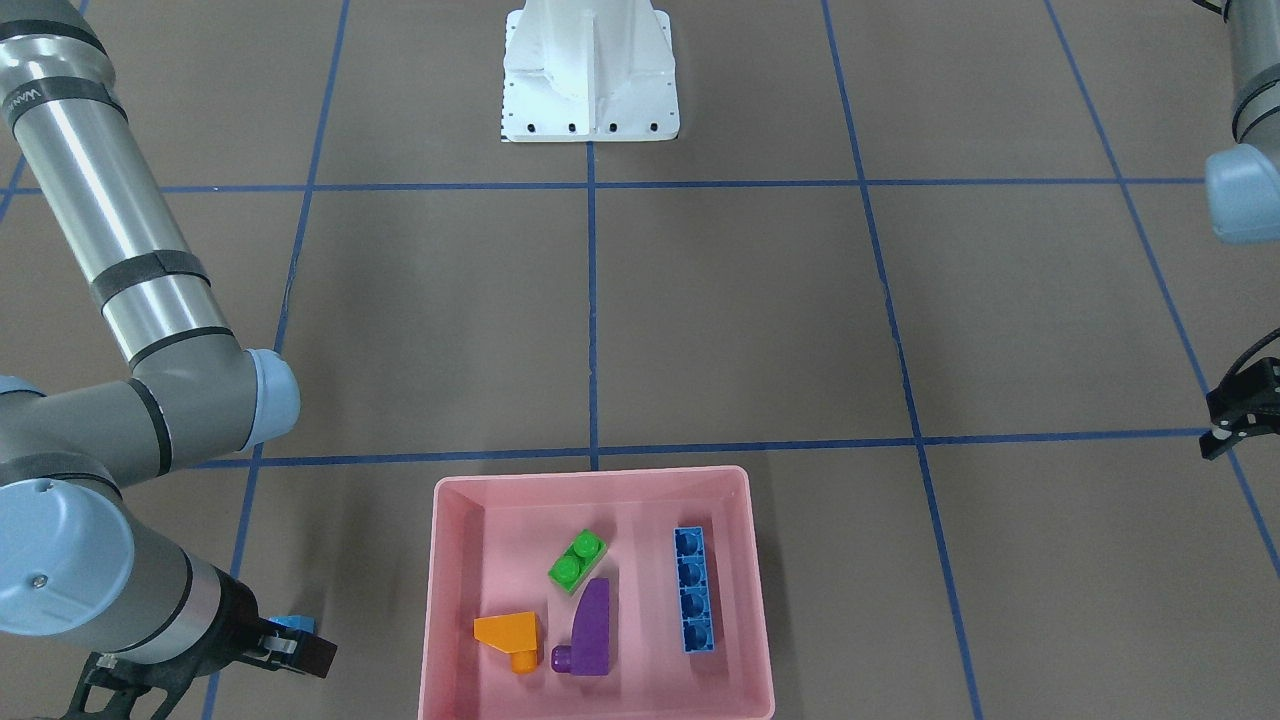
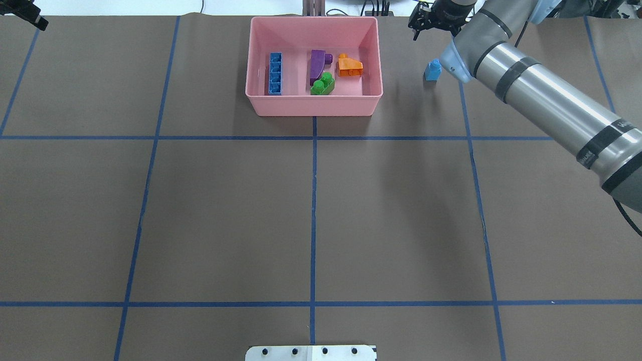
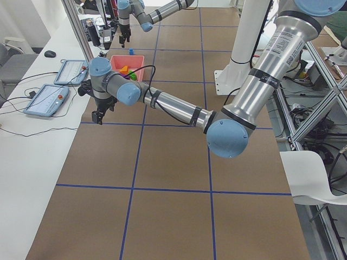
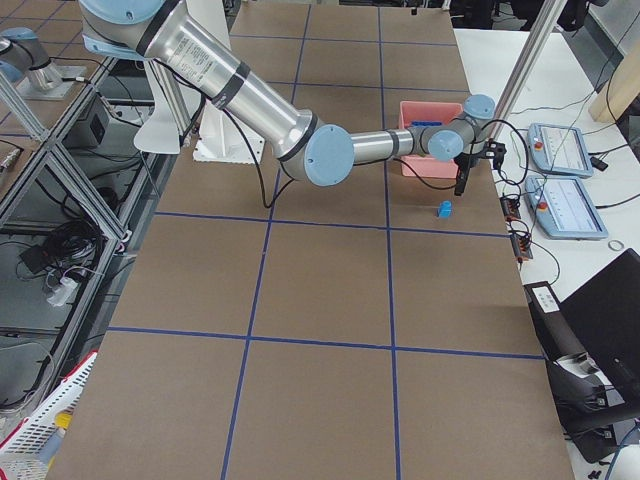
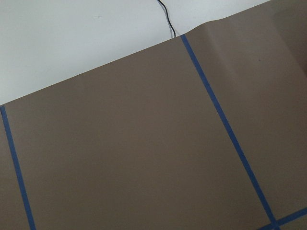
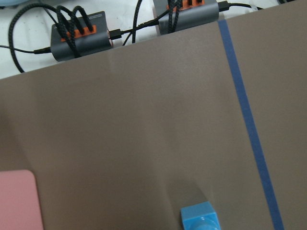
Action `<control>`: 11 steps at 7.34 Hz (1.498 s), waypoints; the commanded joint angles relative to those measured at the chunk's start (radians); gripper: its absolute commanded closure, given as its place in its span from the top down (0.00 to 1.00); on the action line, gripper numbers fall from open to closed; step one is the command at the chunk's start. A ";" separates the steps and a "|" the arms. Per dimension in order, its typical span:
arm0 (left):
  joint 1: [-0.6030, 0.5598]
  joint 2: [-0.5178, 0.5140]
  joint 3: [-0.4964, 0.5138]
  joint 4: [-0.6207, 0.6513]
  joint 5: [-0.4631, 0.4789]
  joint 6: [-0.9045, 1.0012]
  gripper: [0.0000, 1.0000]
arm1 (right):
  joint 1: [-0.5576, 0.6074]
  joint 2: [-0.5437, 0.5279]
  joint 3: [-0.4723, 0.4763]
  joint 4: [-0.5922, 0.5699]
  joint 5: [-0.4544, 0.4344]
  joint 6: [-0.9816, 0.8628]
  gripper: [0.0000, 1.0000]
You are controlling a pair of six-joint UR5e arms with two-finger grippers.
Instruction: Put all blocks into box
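The pink box (image 2: 313,106) stands at the table's far edge, but at the near edge in the front-facing view (image 1: 440,600). Inside lie the long blue brick (image 2: 275,73), the purple sloped brick (image 2: 317,66), the orange sloped brick (image 2: 349,65) and the green two-stud brick (image 2: 322,84). The small blue one-stud brick (image 2: 433,69) stands on the table right of the box, also in the right wrist view (image 6: 201,218). My right gripper (image 2: 432,25) hangs open and empty just beyond that brick. My left gripper (image 2: 27,12) is at the far left corner; its jaws are unclear.
The white robot base (image 2: 311,353) sits at the near edge. Blue tape lines grid the brown table. Cable hubs (image 6: 79,36) lie just past the far edge behind the small blue brick. Teach pendants (image 3: 49,100) lie on the side bench.
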 commanded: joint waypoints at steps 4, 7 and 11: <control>-0.006 0.010 -0.018 0.002 -0.019 0.002 1.00 | -0.066 -0.051 -0.002 0.049 -0.082 -0.056 1.00; -0.004 0.213 -0.208 0.022 -0.122 0.001 1.00 | -0.071 -0.056 -0.002 0.049 -0.086 -0.081 0.00; -0.044 0.483 -0.363 0.033 -0.121 0.007 1.00 | 0.015 -0.048 0.077 0.006 -0.004 -0.109 0.00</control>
